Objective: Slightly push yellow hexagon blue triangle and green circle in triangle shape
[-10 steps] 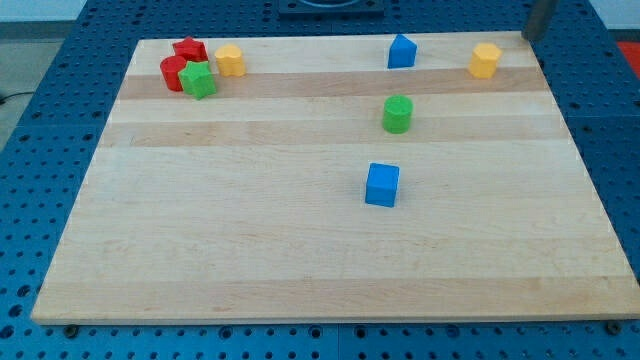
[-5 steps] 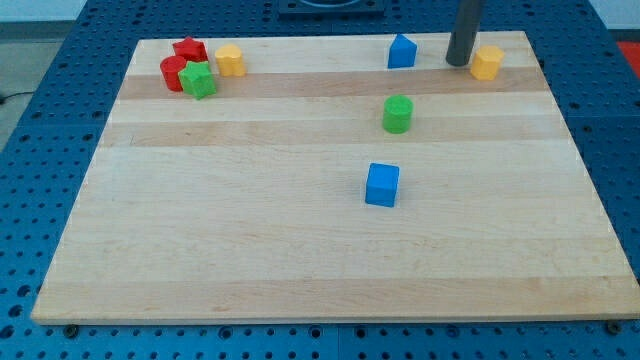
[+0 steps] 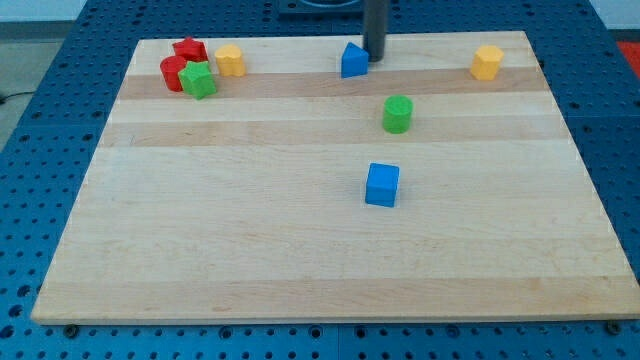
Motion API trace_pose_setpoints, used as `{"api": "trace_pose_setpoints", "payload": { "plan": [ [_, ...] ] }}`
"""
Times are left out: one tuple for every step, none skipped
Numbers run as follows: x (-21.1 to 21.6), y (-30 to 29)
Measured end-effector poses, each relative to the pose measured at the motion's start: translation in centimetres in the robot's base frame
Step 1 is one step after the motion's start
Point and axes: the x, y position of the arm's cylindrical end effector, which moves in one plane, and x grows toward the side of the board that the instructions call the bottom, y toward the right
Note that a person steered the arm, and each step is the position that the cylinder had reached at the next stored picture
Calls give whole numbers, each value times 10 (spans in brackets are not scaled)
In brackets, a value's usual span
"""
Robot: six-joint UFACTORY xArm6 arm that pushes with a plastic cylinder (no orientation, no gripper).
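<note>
The yellow hexagon [image 3: 487, 61] sits near the board's top right corner. The blue triangle [image 3: 354, 60] sits at the top middle of the board. The green circle [image 3: 398, 114] stands below and to the right of the blue triangle. My tip [image 3: 374, 57] is at the blue triangle's upper right side, touching it or nearly so. The rod rises out of the view's top.
A blue cube [image 3: 382, 185] lies near the middle of the wooden board [image 3: 300, 260]. At the top left sit two red blocks [image 3: 180, 62], a green star [image 3: 199, 80] and a second yellow block [image 3: 231, 60], close together.
My tip moved from the top right corner to the left, past the yellow hexagon, to the blue triangle. The blue triangle has slid to the left and slightly down.
</note>
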Motion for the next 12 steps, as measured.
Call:
{"api": "trace_pose_setpoints", "payload": {
  "plan": [
    [-13,85],
    [-18,125],
    [2,144],
    [29,190],
    [51,184],
    [51,126],
    [51,129],
    [45,126],
    [44,114],
    [43,111],
    [44,108],
    [82,118]
  ]
}}
